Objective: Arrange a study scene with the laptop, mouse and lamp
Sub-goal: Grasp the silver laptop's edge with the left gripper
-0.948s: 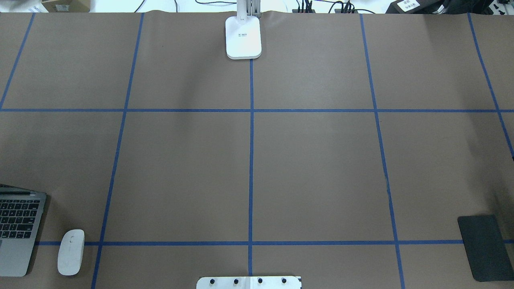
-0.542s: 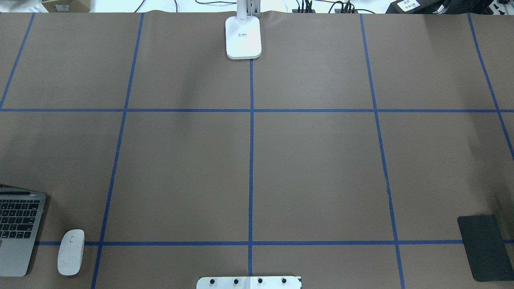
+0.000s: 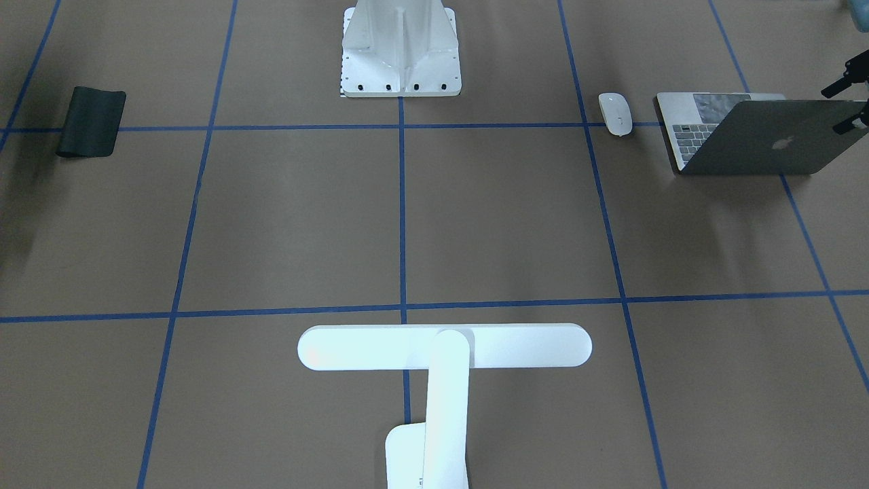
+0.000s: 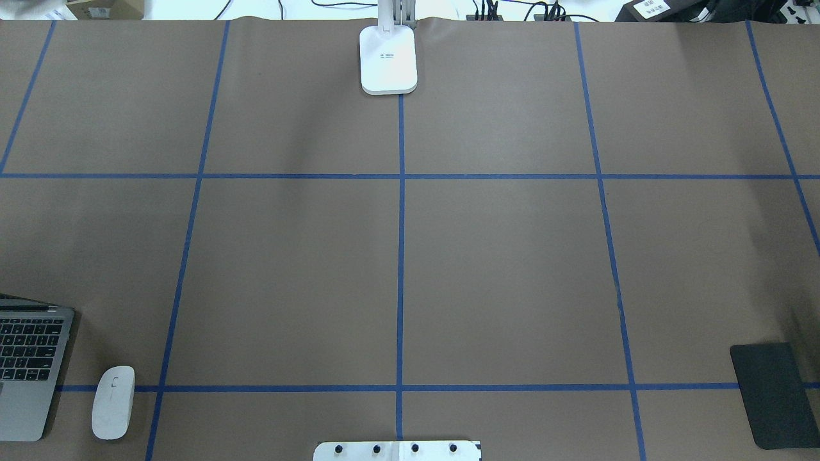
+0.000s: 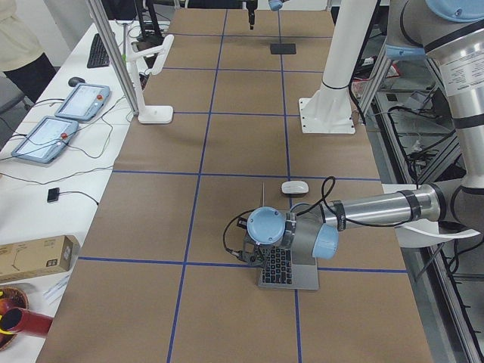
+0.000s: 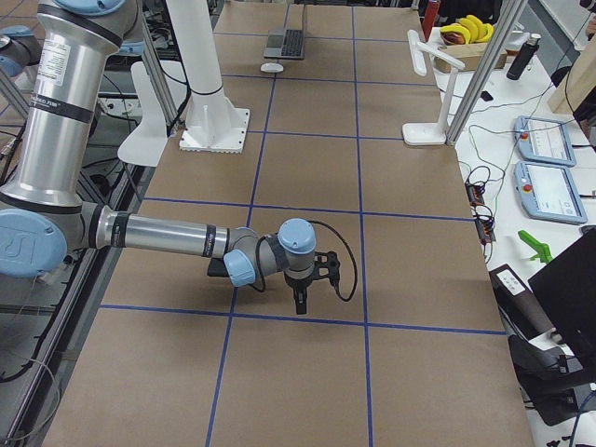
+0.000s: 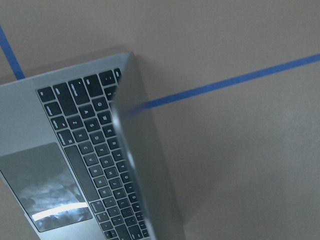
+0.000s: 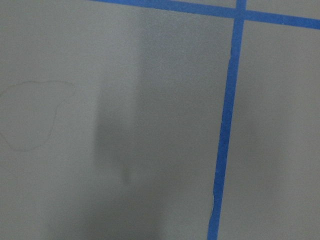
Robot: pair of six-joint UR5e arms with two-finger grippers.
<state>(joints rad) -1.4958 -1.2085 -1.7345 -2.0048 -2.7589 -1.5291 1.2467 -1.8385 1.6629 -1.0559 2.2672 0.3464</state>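
You see laptop point(image 3: 767, 146) open, just below left gripper point(image 5: 253, 255) (jaw state: open). Lamp point(image 3: 516, 345) well apart from both grippers. Mouse point(image 4: 113, 402) near left gripper, beside laptop. Right gripper point(image 6: 298, 300): open too.

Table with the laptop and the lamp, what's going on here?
A two-armed robot is starting to set up a study spot. The left arm reaches over the open laptop, and the mouse lies just beside it. The right arm hovers over the table near a black mat. The lamp stands alone at the far edge, so the things are spread apart.
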